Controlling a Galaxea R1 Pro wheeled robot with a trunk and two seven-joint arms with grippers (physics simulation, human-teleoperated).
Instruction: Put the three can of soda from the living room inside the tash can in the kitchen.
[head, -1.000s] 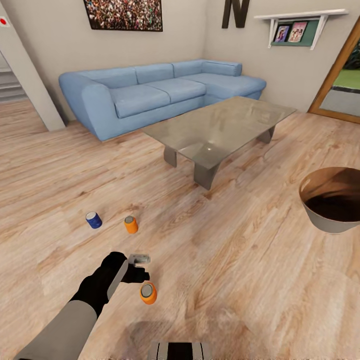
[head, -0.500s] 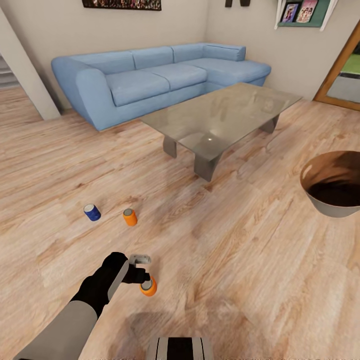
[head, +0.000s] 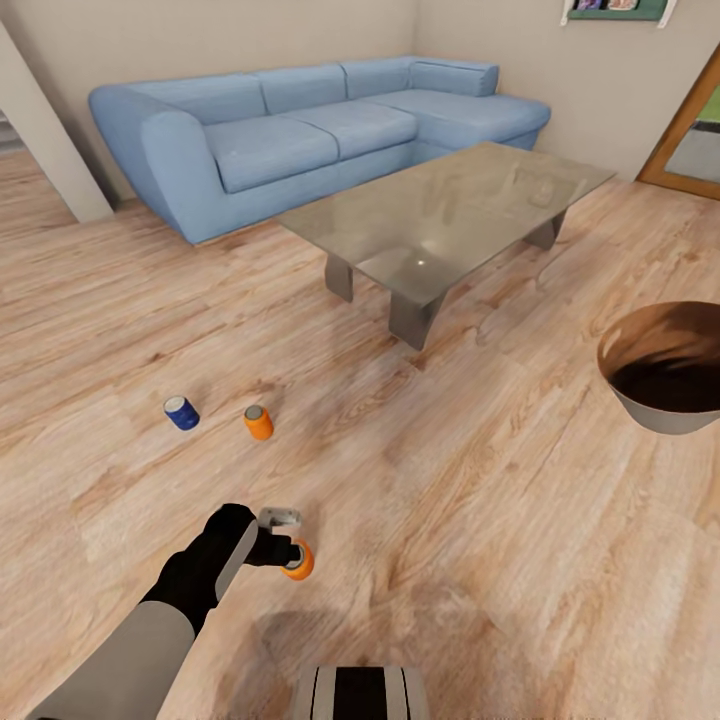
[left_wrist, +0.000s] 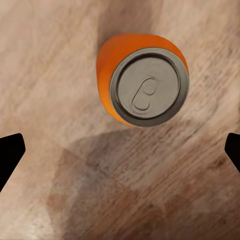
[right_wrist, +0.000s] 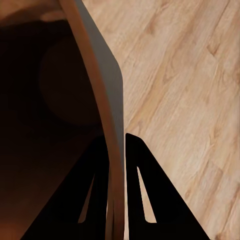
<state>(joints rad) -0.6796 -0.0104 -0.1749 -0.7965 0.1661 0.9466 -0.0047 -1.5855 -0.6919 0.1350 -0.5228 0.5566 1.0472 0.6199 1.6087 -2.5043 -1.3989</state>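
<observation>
An upright orange soda can (head: 297, 561) stands on the wood floor, and my left gripper (head: 283, 547) hangs just above it. In the left wrist view the can's silver top (left_wrist: 148, 86) lies ahead of the gap, with the left gripper (left_wrist: 120, 152) open wide and its dark fingertips (left_wrist: 10, 155) at the frame edges. A second orange can (head: 258, 422) and a dark blue can (head: 181, 413) stand farther out on the floor. The trash can (head: 662, 425) hangs at the right, orange-brown inside. My right gripper (right_wrist: 116, 142) is shut on its wall (right_wrist: 102, 80).
A low glass-topped coffee table (head: 450, 210) stands ahead, with a light-blue sectional sofa (head: 290, 130) behind it against the wall. A doorway (head: 690, 130) opens at the far right. Wood plank floor (head: 480, 520) spreads between me and the table.
The head camera has tilted down, so the room slid up in the picture. My left gripper has closed in on the nearest orange can and now overlaps it.
</observation>
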